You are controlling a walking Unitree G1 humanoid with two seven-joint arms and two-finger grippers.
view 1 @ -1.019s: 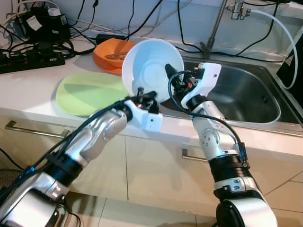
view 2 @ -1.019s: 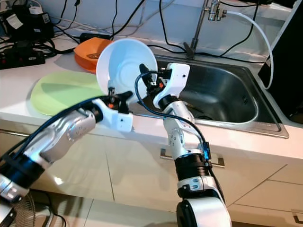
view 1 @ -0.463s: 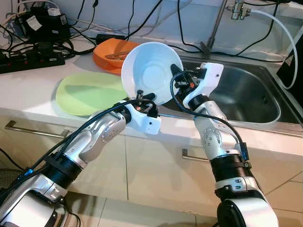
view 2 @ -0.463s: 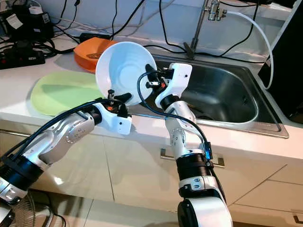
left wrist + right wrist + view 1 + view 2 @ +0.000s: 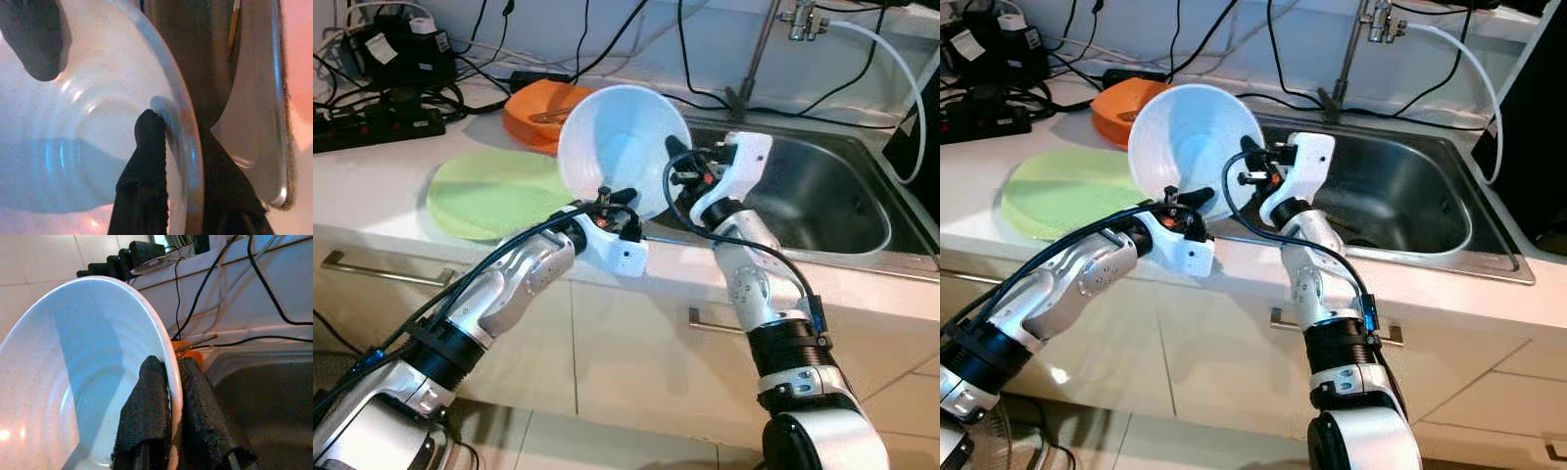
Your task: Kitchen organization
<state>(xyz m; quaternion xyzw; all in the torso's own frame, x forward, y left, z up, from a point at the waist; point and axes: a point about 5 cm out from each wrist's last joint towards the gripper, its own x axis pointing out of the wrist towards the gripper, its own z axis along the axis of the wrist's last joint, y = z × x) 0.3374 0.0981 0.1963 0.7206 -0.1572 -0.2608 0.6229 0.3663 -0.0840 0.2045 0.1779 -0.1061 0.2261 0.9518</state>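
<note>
a big white bowl [image 5: 622, 147] is up in the air, tipped on its side, over the front edge of the counter [image 5: 372, 186] and the near corner of the sink [image 5: 822, 196]. only the right arm holds it firmly. the left end effector [image 5: 607, 201] is loosely open around the bowl's rim at 6 o'clock, one finger [image 5: 146, 161] inside and one outside. the right end effector [image 5: 677, 162] is clamped on the rim at 3 o'clock, and its fingers [image 5: 149, 411] pinch the thin edge

the green plate [image 5: 494, 191] lies flat on the counter at 9 o'clock from the bowl, and the orange plate [image 5: 543, 108] sits behind at 11 o'clock, both well apart from it

the bowl looks hard, smooth and shiny, so it is likely slippery and could break if it drops. it is wide, so it may swing when only one arm has it. the rim is the best place to hold, with one finger pushed deep inside. one end effector should let go only when the other has a firm grip
</note>
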